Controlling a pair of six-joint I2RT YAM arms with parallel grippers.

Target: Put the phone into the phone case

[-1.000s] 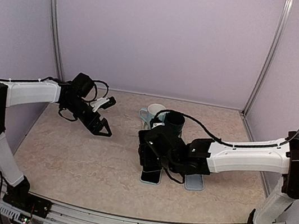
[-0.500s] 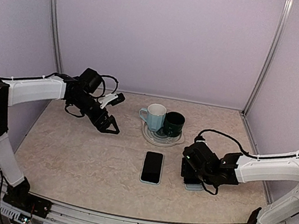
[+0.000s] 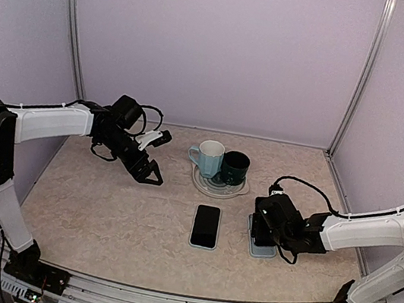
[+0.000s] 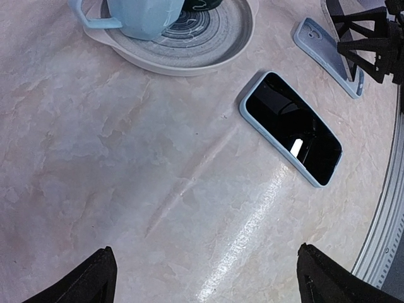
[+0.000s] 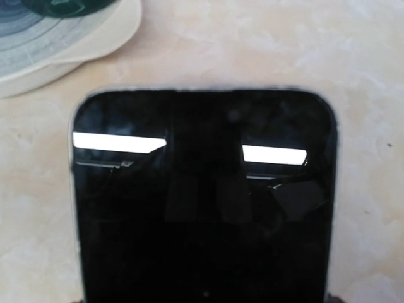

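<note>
My right gripper (image 3: pixel 264 224) is clamped across the width of the phone (image 5: pixel 202 208), whose black screen fills my wrist view (my own fingers are hidden behind it, so I judge the grip from how squarely the glass sits in front of me). I hold it to the right of the plate (image 3: pixel 218 192) and nearer to me, directly over the pale blue phone case (image 4: pixel 314 38). The case lies open side up on the table (image 3: pixel 100 212). My left gripper (image 3: pixel 158 158) hangs spread wide and empty, well off the plate's left side.

What worries me is the angle. The phone looks tilted against the case, so if I lower it askew, one corner may ride up on the case wall. Nothing pins the case, so it would slide instead of taking the phone. Pressing harder then could squirt the phone out of my fingers. Letting go too soon would leave it resting on top rather than snapped in. A second handset (image 3: pixel 205 226) lies just on the near side of the plate, and a sideways skid could knock it.
</note>
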